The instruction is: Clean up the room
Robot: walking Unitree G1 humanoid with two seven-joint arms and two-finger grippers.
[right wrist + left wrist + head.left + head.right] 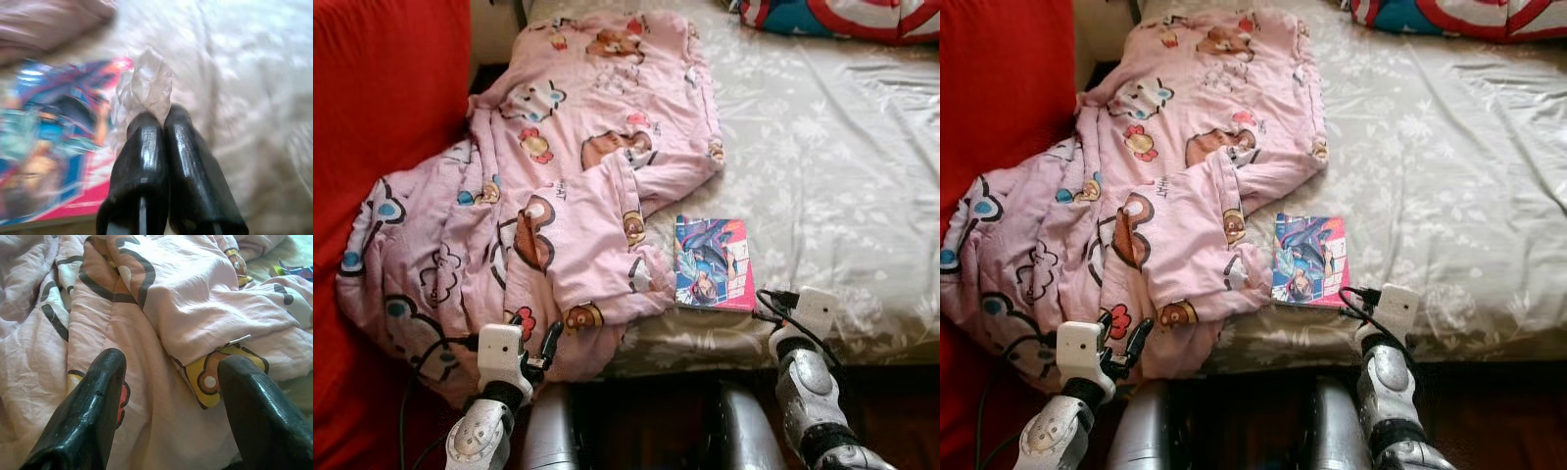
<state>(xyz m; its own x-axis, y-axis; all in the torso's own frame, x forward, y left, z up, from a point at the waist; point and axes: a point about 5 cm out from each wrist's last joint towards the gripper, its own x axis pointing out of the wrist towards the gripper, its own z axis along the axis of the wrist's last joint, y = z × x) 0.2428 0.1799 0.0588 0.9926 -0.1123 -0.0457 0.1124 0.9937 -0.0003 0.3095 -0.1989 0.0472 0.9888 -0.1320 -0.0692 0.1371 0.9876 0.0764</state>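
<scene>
While the robot stands at the bed's near edge, its right gripper (155, 122) has both black fingers pressed together on a scrap of clear crumpled plastic (146, 81), which sticks up past the fingertips, just above the bedsheet (822, 157). Right beside that gripper, to its left, lies a colourful comic book (713, 263), flat on the sheet near the mattress edge, cover up; the wrist view is blurred, so cover detail can't be read there. R arm's white wrist unit (815, 311) sits just off the book's lower right corner. On the other side, the left gripper (168, 377) is spread wide, fingers well apart, w/ nothing between them; it points at a pink cartoon-print blanket (558, 176) directly in front, close to the fabric, though contact can't be confirmed. Blanket is rumpled, running from the head of the bed down over the near-left corner & spilling off the edge against red fabric (382, 88) at the robot's left; one fold reaches the book's left edge. At the far end, a red-white-blue pillow (842, 15) rests on the sheet, well apart from both grippers.
</scene>
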